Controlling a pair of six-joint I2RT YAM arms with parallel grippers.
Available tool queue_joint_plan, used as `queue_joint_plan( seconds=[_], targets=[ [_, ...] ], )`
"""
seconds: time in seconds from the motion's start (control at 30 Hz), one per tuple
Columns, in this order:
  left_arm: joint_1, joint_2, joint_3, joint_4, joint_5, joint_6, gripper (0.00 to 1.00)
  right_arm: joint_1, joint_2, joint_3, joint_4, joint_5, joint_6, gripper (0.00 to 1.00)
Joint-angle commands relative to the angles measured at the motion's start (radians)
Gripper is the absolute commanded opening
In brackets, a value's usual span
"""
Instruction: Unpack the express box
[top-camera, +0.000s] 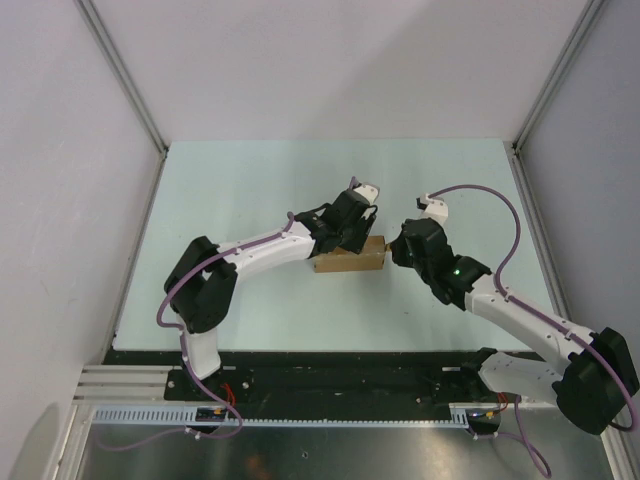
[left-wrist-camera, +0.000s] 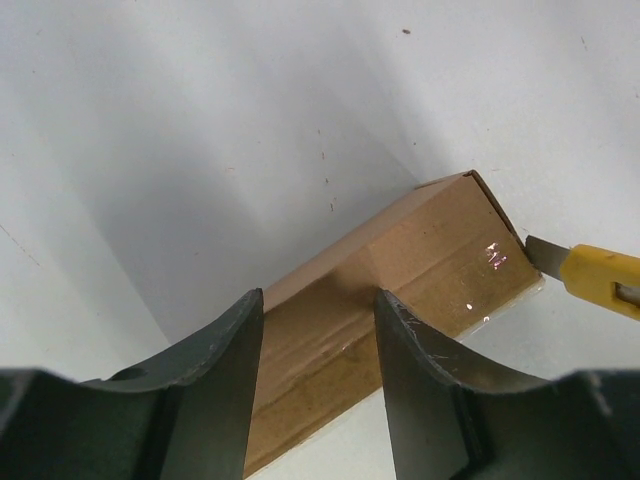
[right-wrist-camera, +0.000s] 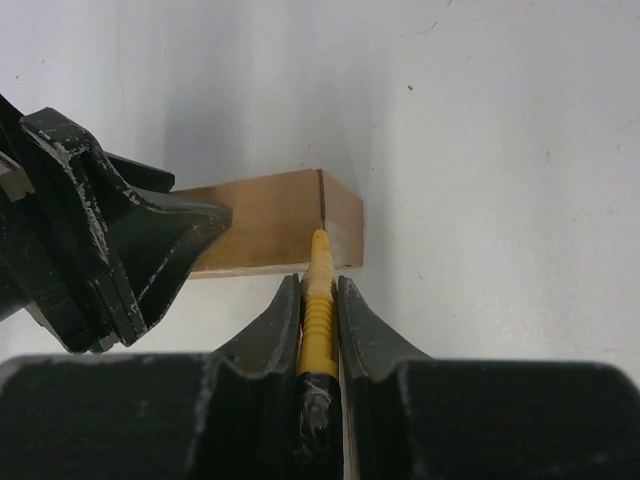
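Observation:
The express box (top-camera: 347, 263) is a small brown carton lying flat in the middle of the table, closed. My left gripper (top-camera: 352, 232) is open right over it. In the left wrist view the fingers (left-wrist-camera: 240, 340) stand apart along the box's length (left-wrist-camera: 430, 250), holding nothing. My right gripper (top-camera: 403, 247) is at the box's right end, shut on the yellow-and-black utility knife (right-wrist-camera: 318, 300). The blade tip touches the seam at the box's right end (right-wrist-camera: 265, 225). The knife also shows in the left wrist view (left-wrist-camera: 600, 280).
The pale green table (top-camera: 250, 180) is walled by white panels on three sides. A black rail (top-camera: 330, 375) runs along the near edge by the arm bases. The left gripper's body (right-wrist-camera: 100, 250) fills the left of the right wrist view.

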Motion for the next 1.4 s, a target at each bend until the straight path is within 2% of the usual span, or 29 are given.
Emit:
queue_joint_plan(
  seconds=[0.0,0.33,0.57,0.93,1.2,1.37],
  targets=[
    [0.003,0.117,-0.054,-0.152,-0.004,-0.029,0.51,0.031,0.049,0.017,-0.067,-0.055,0.033,0.0],
    [0.005,0.12,-0.056,-0.155,0.004,-0.015,0.49,0.041,0.16,0.017,-0.003,-0.044,0.016,0.0],
    [0.003,0.118,-0.053,-0.153,0.005,0.002,0.48,0.044,0.206,0.017,-0.004,-0.036,-0.071,0.0],
    [-0.001,0.12,-0.059,-0.153,-0.001,0.012,0.47,0.02,0.091,0.017,0.088,-0.033,-0.289,0.0],
    [-0.003,0.121,-0.056,-0.153,-0.004,0.012,0.46,-0.002,0.065,0.017,0.108,-0.074,-0.312,0.0],
    [-0.003,0.121,-0.056,-0.153,-0.002,0.011,0.46,-0.005,0.112,0.017,0.111,-0.091,-0.302,0.0]
  ],
)
